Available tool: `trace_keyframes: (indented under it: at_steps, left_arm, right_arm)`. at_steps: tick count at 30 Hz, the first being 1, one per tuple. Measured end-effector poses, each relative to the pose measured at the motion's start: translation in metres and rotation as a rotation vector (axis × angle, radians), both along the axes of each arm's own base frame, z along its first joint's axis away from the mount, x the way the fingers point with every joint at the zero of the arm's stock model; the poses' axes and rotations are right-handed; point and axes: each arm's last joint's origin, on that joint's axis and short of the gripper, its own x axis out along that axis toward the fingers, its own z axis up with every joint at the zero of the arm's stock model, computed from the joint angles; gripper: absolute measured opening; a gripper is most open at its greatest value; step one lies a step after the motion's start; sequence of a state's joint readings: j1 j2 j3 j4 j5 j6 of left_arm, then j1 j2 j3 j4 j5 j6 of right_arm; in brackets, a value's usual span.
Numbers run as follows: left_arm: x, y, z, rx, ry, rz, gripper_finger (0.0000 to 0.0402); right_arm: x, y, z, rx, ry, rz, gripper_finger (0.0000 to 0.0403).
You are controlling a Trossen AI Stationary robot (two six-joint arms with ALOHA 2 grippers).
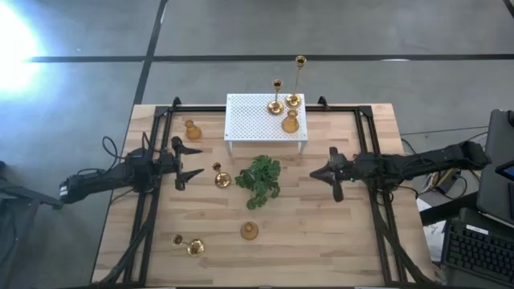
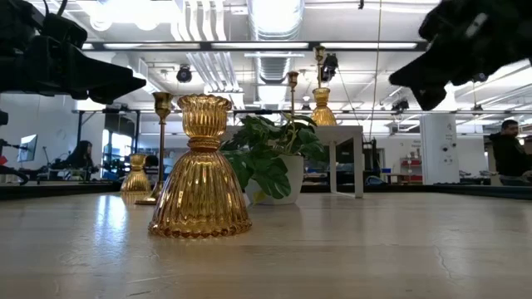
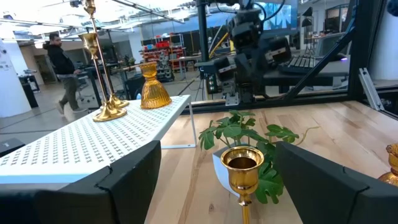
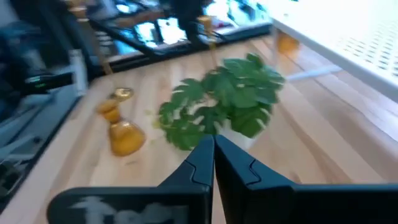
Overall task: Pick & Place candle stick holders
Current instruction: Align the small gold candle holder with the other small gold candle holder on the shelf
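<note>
My left gripper [image 1: 197, 161] hangs open over the left half of the table. A short-stemmed gold holder [image 1: 221, 177] stands upright just ahead of its fingertips; its cup shows in the left wrist view [image 3: 242, 163]. My right gripper [image 1: 315, 172] is shut and empty, right of the plant; it also shows in its wrist view [image 4: 214, 152]. Two tall stems [image 1: 299, 80] [image 1: 276, 98] and a squat holder [image 1: 290, 122] stand on the white stand [image 1: 257, 120]. On the table are two squat holders [image 1: 193, 128] [image 1: 250, 231], and another stemmed one [image 1: 189, 244] stands upright.
A green leafy plant [image 1: 259, 181] in a white pot stands mid-table between the two grippers. The white perforated stand takes the far middle of the table. Black frame rails [image 1: 148, 209] run along both sides. People show in the room beyond.
</note>
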State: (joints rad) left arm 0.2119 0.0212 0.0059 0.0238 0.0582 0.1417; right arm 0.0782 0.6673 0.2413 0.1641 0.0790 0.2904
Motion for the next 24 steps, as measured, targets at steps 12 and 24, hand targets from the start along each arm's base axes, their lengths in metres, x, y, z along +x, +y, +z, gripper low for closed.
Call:
trace_keyframes:
  at_steps: [12,24]
  left_arm:
    - [0.0,0.0,0.0,0.0,0.0,0.0,0.0319]
    - [0.0,0.0,0.0,0.0,0.0,0.0,0.0319]
  right_arm:
    - [-0.026,-0.003,-0.022,-0.141,-0.126,0.046,0.0008]
    - [-0.044,-0.004,-0.036,-0.174,-0.168,0.046,0.0008]
